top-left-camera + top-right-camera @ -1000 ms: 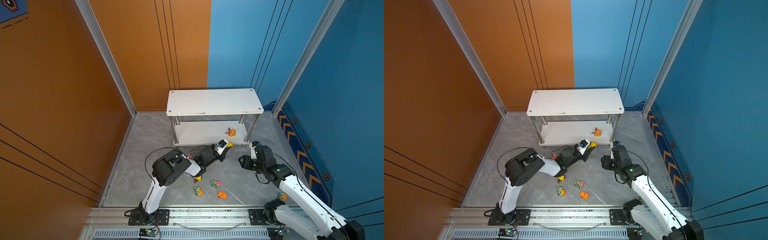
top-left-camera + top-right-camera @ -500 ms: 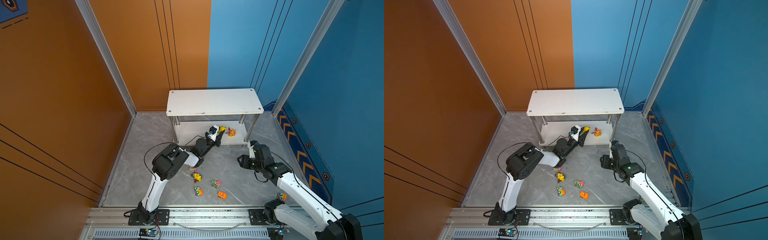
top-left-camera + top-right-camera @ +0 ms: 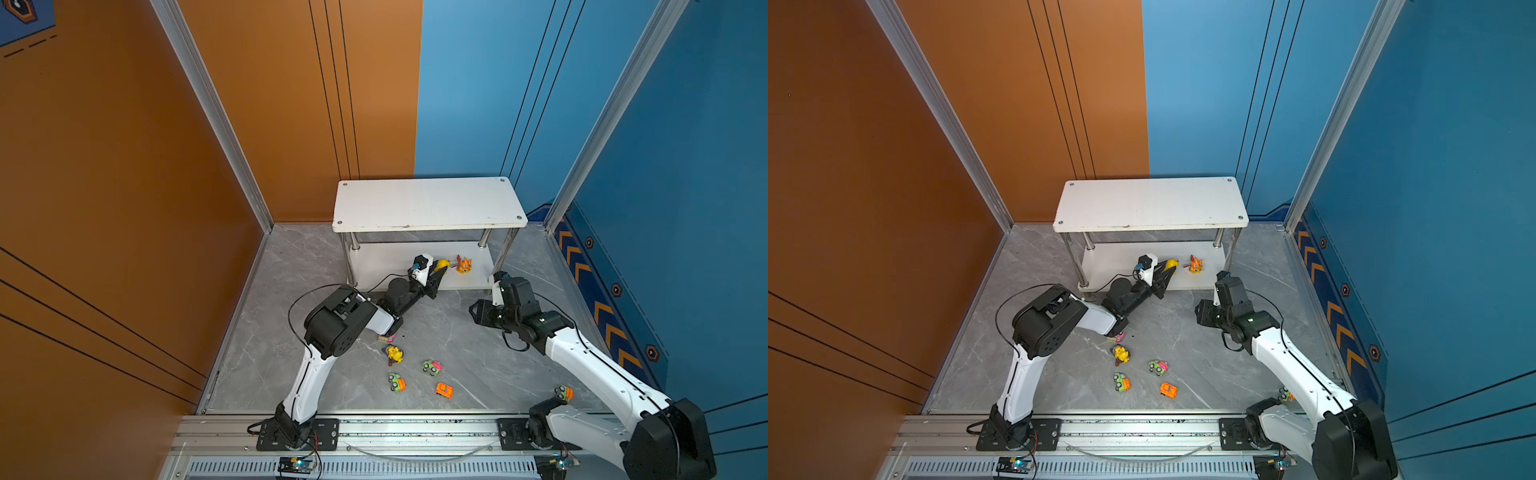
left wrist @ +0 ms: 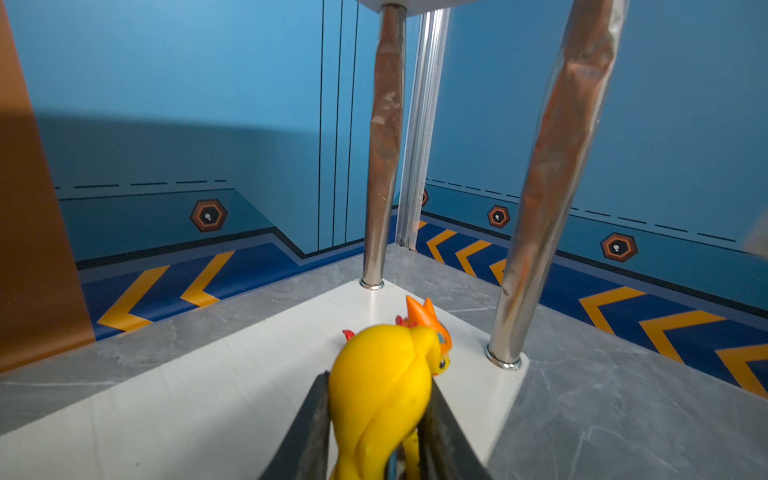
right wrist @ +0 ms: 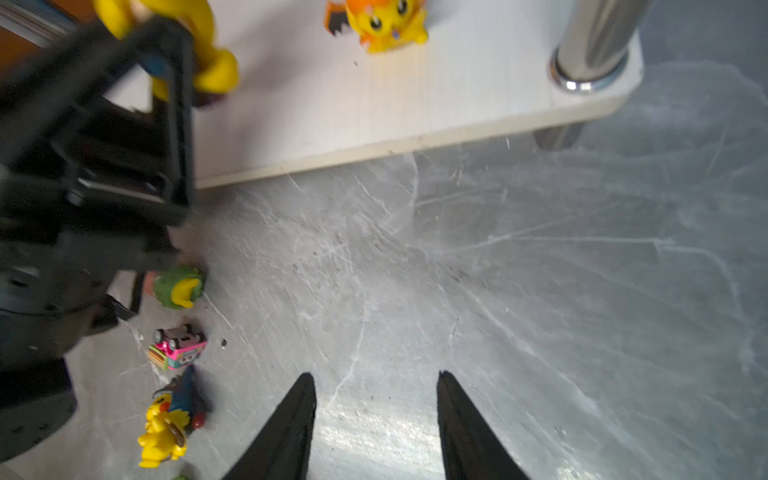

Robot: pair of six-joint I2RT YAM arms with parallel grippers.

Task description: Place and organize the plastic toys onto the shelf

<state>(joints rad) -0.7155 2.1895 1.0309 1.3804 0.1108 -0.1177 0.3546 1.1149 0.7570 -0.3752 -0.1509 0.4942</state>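
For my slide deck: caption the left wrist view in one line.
Left gripper holds a yellow figurine at the shelf's lower board, an orange figurine just beyond it.

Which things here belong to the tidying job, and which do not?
Job: shelf; yellow toy in left gripper; orange figurine; yellow figurine; green car; green-pink car; orange car; rightmost car.
Not job: rail; blue wall; orange wall.
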